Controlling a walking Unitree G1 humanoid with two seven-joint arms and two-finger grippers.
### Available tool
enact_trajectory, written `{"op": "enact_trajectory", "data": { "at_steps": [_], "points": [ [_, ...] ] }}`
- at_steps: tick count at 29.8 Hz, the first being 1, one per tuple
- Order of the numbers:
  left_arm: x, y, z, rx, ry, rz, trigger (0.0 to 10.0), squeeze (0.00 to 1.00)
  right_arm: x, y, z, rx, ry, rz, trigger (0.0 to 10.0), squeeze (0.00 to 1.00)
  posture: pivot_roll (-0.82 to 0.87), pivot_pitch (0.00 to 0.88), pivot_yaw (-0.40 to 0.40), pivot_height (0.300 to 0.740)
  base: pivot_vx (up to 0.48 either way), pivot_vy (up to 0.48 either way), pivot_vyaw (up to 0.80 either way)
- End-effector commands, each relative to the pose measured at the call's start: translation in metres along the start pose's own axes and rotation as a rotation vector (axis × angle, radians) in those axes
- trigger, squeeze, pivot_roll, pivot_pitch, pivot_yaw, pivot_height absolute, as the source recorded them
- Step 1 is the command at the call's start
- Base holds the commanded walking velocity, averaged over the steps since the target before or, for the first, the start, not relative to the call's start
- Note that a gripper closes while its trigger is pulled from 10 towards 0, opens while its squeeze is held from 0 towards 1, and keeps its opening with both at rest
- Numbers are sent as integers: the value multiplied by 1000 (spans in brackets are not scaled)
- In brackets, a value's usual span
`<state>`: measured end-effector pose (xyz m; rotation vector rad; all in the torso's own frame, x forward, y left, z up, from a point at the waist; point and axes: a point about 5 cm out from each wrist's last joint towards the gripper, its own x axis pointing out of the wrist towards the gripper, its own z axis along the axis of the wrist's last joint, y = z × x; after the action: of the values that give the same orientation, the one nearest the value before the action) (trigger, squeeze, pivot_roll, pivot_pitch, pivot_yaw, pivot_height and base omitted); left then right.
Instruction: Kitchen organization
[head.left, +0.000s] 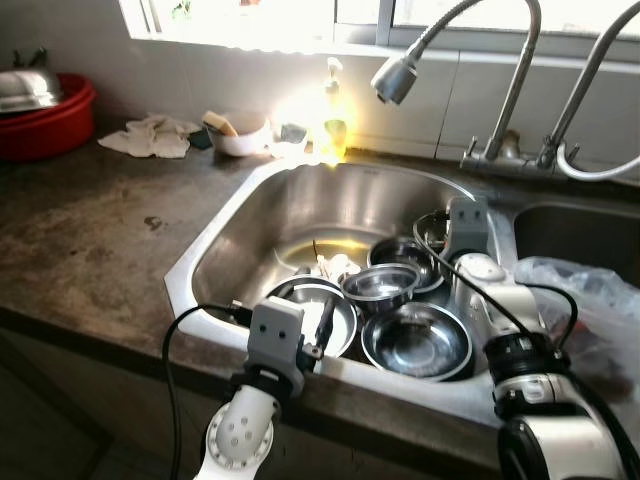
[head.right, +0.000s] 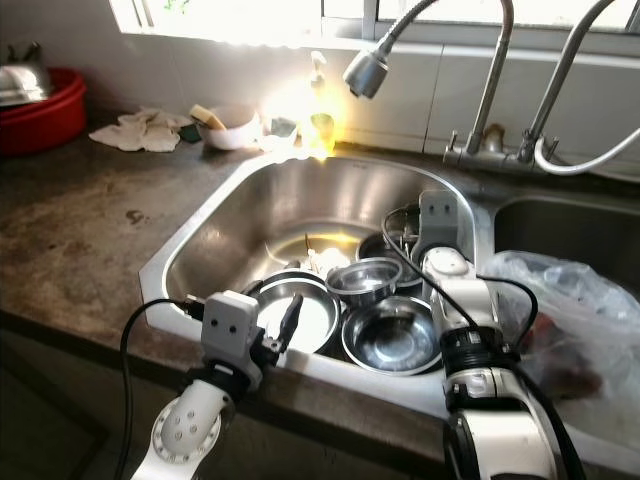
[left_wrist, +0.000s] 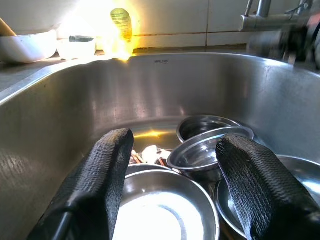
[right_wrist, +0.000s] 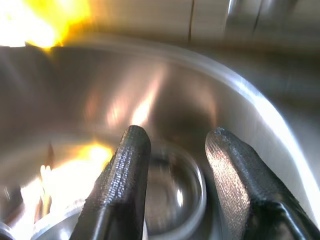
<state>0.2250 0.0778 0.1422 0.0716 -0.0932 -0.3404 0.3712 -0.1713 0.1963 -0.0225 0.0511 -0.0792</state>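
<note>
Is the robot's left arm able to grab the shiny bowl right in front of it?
Probably yes. The left pincer is open and sits just above the near bowl in the sink, with nothing between them.

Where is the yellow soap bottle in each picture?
Left eye view: soap bottle behind the sink, in glare.
Right eye view: same spot.
Left wrist view: past the far rim.
Right wrist view: too blurred to tell.
Shared landmark: the sink's far rim.
</note>
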Motion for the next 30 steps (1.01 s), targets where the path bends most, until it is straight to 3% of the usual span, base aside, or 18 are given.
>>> {"op": "enact_trajectory", "data": {
  "at_steps": [1, 4, 8, 9, 11, 17, 23, 30],
  "points": [
    [1, 0, -4, 3, 23, -3, 10000, 0, -18, 6, 22, 19, -161, 27, 10000, 0, 120, 32, -39, 740, 0, 0, 0],
    [2, 0, -5, 5, 22, -4, 10000, 0, -30, 10, 28, 30, -226, 56, 10000, 0, 116, 28, -34, 740, 0, 0, 0],
    [4, 0, -3, 0, 12, -14, 10000, 0, -62, 18, 34, 68, -322, 116, 10000, 0, 106, 12, -27, 740, 0, 0, 0],
    [4, 0, -3, 0, 12, -14, 10000, 0, -62, 18, 34, 68, -322, 116, 10000, 0, 106, 12, -27, 740, 0, 0, 0],
    [6, 1, -1, 2, 1, -20, 10000, 0, -84, 23, 34, 80, -364, 146, 10000, 0, 106, 6, -27, 740, 0, 0, 0],
    [11, 0, 7, 14, -29, -22, 10000, 0, -107, 28, 25, 57, -350, 145, 10000, 0, 99, 4, -21, 740, 0, 0, 0],
    [13, -3, 8, 25, -36, -38, 10000, 0, -119, 30, 8, 35, -293, 138, 10000, 0, 98, 9, -19, 740, 0, 0, 0],
    [13, -1, 6, 29, -30, -37, 10000, 0, -121, 30, 7, 35, -282, 120, 10000, 0, 99, 8, -17, 740, -182, 0, 0]
  ]
}}
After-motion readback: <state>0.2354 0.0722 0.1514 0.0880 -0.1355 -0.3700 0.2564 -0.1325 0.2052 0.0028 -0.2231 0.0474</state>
